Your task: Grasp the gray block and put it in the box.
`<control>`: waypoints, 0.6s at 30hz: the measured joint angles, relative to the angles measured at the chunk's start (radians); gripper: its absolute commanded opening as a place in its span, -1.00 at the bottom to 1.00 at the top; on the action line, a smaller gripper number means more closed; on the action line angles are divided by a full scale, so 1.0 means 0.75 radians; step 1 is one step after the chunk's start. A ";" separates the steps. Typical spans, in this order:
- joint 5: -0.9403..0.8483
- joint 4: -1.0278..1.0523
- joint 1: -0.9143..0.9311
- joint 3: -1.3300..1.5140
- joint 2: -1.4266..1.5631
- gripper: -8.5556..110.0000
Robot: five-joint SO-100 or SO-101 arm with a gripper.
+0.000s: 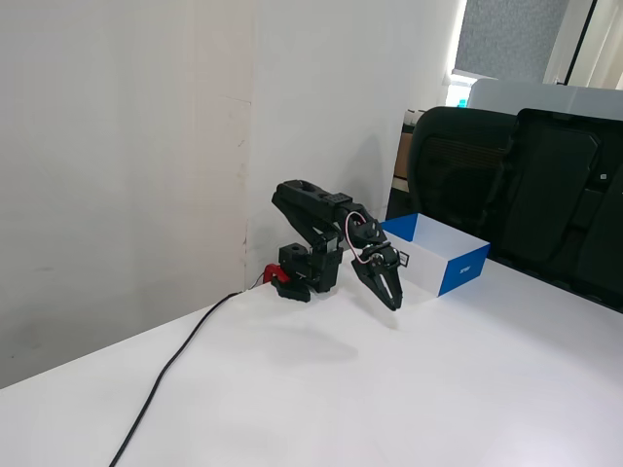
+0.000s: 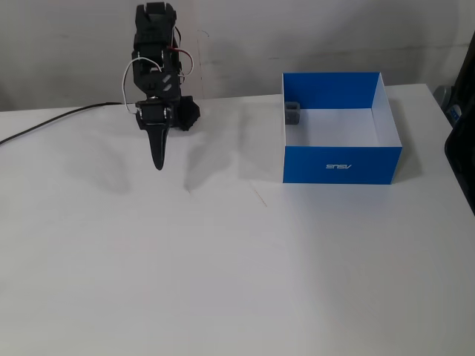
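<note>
The gray block (image 2: 292,113) lies inside the box (image 2: 341,163), in its far left corner as a fixed view shows it. The other fixed view shows the box (image 1: 460,269) behind the arm, with the block hidden by its walls. My gripper (image 2: 157,163) hangs over the bare white table, well to the left of the box, pointing down with its jaws together and nothing between them. In the other fixed view the gripper (image 1: 394,304) is just in front of the box's white wall.
The arm's base (image 1: 310,270) stands at the table's back edge by the wall. A black cable (image 1: 170,365) runs from it across the table. Black chairs (image 1: 516,185) stand behind the box. The white table (image 2: 237,282) spreads wide in front.
</note>
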 measured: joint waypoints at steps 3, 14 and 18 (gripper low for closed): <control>0.000 0.020 0.000 0.108 0.153 -0.86; 0.002 0.335 -0.018 0.348 0.699 -0.86; 0.002 0.380 -0.018 0.370 0.716 -0.86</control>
